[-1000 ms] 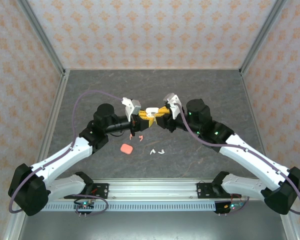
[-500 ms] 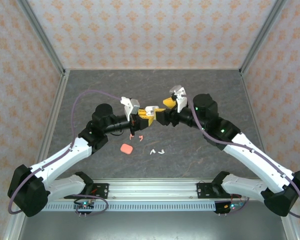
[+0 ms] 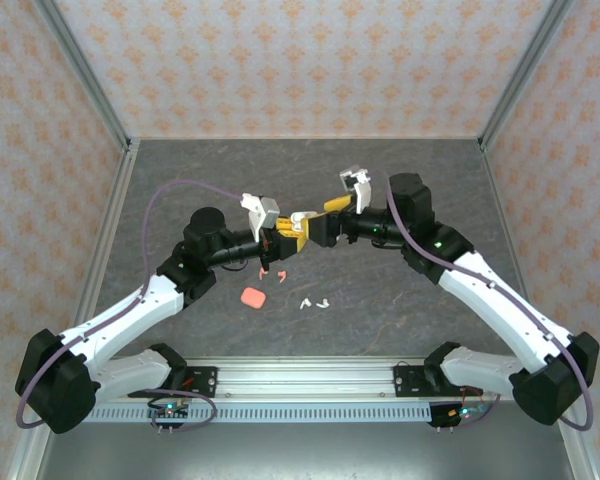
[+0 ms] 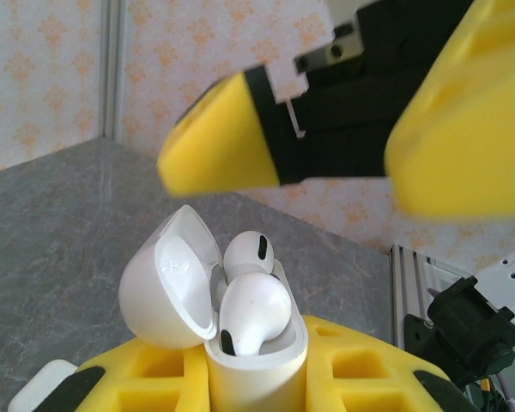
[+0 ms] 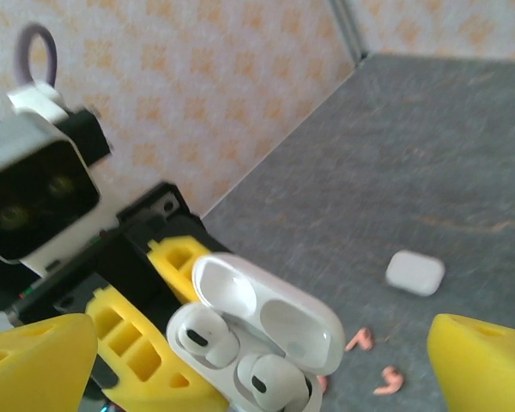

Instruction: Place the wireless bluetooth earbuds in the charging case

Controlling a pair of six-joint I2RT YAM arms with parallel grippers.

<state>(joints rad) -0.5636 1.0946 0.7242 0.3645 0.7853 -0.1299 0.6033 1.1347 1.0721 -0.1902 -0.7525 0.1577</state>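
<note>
My left gripper (image 3: pixel 292 228) is shut on the open white charging case (image 3: pixel 300 221), holding it up off the table. From the left wrist view, the case (image 4: pixel 259 367) stands between my yellow fingers with its lid (image 4: pixel 167 292) tipped back. Two white earbuds (image 4: pixel 256 309) (image 4: pixel 249 253) sit in its wells. My right gripper (image 3: pixel 325 214) hangs open just right of the case, nothing between its fingers (image 4: pixel 227 146). In the right wrist view the case (image 5: pixel 266 335) lies below my spread fingertips (image 5: pixel 485 360).
On the table under the grippers lie two coral earbuds (image 3: pixel 270 270), a closed coral case (image 3: pixel 252 297) and two white earbuds (image 3: pixel 313 302). The right wrist view shows the coral earbuds (image 5: pixel 358 341) and a closed case (image 5: pixel 415 272) beyond them. Walls enclose the grey table (image 3: pixel 430 190).
My right gripper has opened wide and drawn back slightly up and right from the case. My left gripper has kept its hold on the case.
</note>
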